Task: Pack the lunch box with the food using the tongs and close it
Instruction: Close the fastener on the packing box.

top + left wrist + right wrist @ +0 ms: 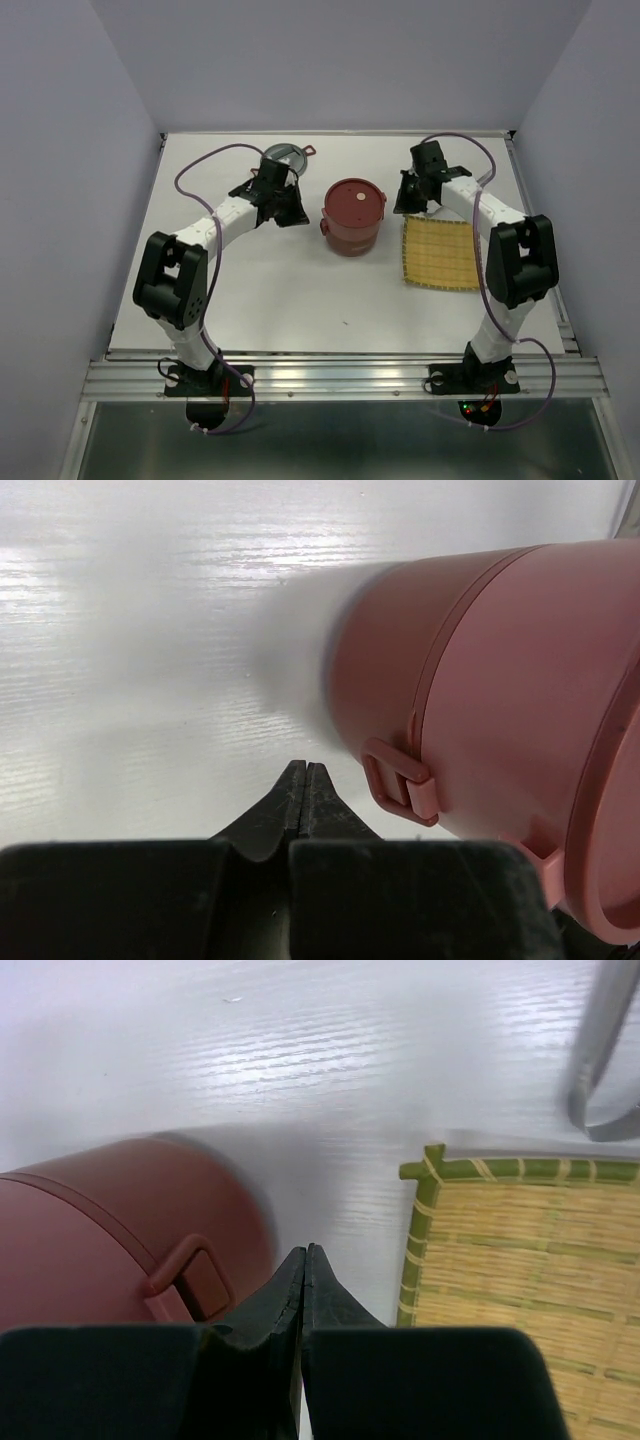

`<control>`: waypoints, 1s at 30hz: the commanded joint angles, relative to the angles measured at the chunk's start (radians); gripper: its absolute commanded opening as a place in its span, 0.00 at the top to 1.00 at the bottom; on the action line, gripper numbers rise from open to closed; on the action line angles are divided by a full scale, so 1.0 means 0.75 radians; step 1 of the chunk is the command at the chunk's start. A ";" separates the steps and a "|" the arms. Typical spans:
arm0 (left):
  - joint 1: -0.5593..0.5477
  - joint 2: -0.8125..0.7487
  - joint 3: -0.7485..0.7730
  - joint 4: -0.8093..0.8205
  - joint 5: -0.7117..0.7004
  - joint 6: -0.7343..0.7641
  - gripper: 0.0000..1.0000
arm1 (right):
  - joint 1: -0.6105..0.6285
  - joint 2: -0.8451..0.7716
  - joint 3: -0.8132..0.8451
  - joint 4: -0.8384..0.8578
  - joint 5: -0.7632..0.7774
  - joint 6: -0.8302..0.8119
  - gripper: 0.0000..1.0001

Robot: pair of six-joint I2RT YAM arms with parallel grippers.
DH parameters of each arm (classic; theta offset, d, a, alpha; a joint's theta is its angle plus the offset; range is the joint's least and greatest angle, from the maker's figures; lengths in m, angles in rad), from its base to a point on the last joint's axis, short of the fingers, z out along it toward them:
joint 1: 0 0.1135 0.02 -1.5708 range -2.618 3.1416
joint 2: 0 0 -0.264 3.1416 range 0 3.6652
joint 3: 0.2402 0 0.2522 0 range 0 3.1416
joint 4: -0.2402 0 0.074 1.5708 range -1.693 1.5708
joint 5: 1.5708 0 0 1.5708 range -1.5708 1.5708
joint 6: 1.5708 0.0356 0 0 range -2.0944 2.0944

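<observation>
Two grippers flank the box (350, 235), one on each side. It stands upright mid-table (260, 290), tiers stacked, with the red lid (354, 198) on and its pale dot facing up.

Left gripper (305, 770) has its fingers pressed together with nothing between them. It sits low over the table just left of the box (500, 700), tips near the side handle (400, 780) with a small gap showing.

Right gripper (305, 1252) also has its fingers together and holds nothing. It is between the box (110, 1230) and the mat (510, 1260), tips over bare table.

Mat lies flat right of the box, under the right arm in the top view.

Tongs (600, 1050) lie on the table past the mat's far edge. Only the grey looped end shows in the right wrist view, blurred.

One round grey dish (285, 155) with a red tab sits behind the left arm near the far edge, partly hidden.
</observation>
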 commanded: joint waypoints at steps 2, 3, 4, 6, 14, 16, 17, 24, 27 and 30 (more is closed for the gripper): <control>-0.070 0.069 0.075 0.023 0.012 -0.025 1.00 | 0.101 0.106 0.147 0.011 -0.129 -0.053 0.99; -0.082 0.088 0.087 0.037 0.026 -0.044 1.00 | 0.162 0.115 0.151 0.017 -0.145 -0.065 0.99; -0.096 0.112 0.108 0.054 0.045 -0.052 1.00 | 0.193 0.117 0.151 0.031 -0.169 -0.072 0.99; -0.147 0.180 0.179 0.060 0.071 -0.056 1.00 | 0.234 0.133 0.161 0.033 -0.186 -0.072 0.99; -0.168 0.252 0.241 0.058 0.027 -0.058 1.00 | 0.234 0.078 0.051 0.072 -0.156 -0.002 0.99; -0.158 0.233 0.245 0.042 0.018 -0.050 1.00 | 0.220 0.045 0.031 0.072 -0.121 0.010 0.99; -0.154 0.211 0.243 0.023 0.010 -0.046 1.00 | 0.198 0.033 0.006 0.072 -0.108 0.014 0.99; -0.090 0.057 0.176 -0.069 -0.080 0.018 1.00 | 0.150 -0.116 -0.068 0.035 0.039 0.006 0.99; -0.023 -0.004 0.127 -0.077 -0.080 0.032 1.00 | 0.150 -0.188 -0.039 -0.005 0.108 0.000 0.99; 0.018 -0.059 0.096 -0.085 -0.078 0.040 1.00 | 0.150 -0.249 0.010 -0.059 0.196 -0.012 0.99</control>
